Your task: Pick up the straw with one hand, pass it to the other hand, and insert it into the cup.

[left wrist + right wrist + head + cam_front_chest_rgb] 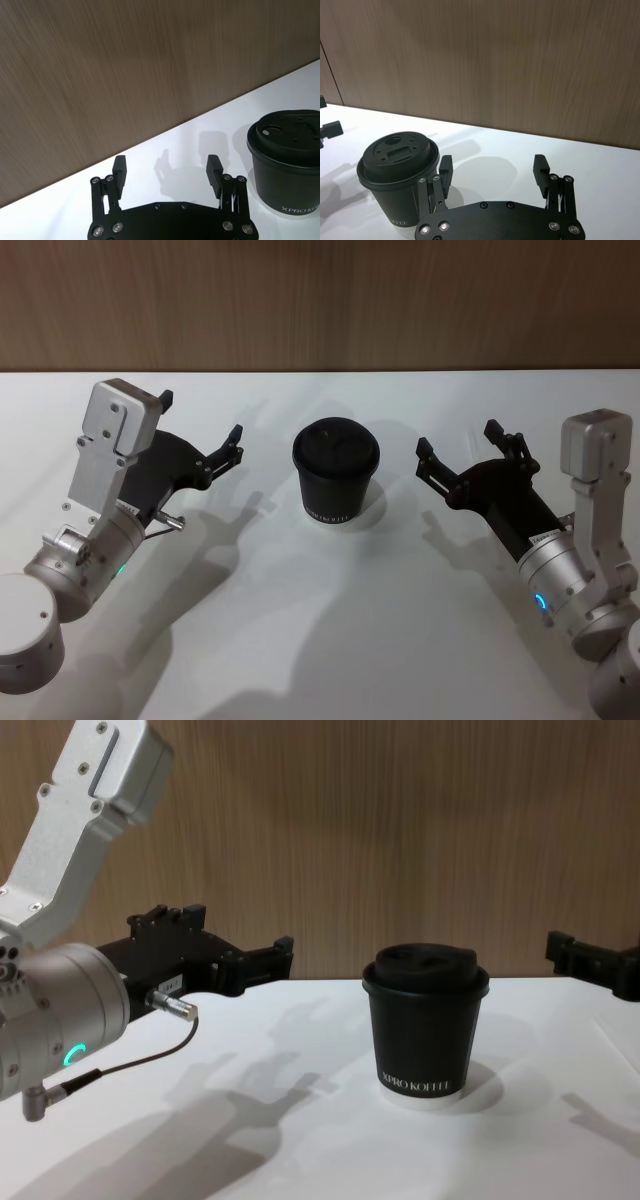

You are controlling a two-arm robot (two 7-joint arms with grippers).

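Observation:
The black paper cup (335,472) with a black domed lid and white lettering stands upright in the middle of the white table. It also appears as the cup (290,165), the cup (395,175) and the cup (427,1025). My left gripper (200,415) hovers to the cup's left, open and empty, its fingers (119,170) spread wide. To the cup's right my right gripper (457,437) is also open with nothing in it, close beside the cup (492,167). The straw lies on the table, partly hidden beneath my right gripper.
A wood-panelled wall (320,300) runs along the back edge of the white table (330,640). A thin grey cable (120,1065) loops from my left wrist above the tabletop.

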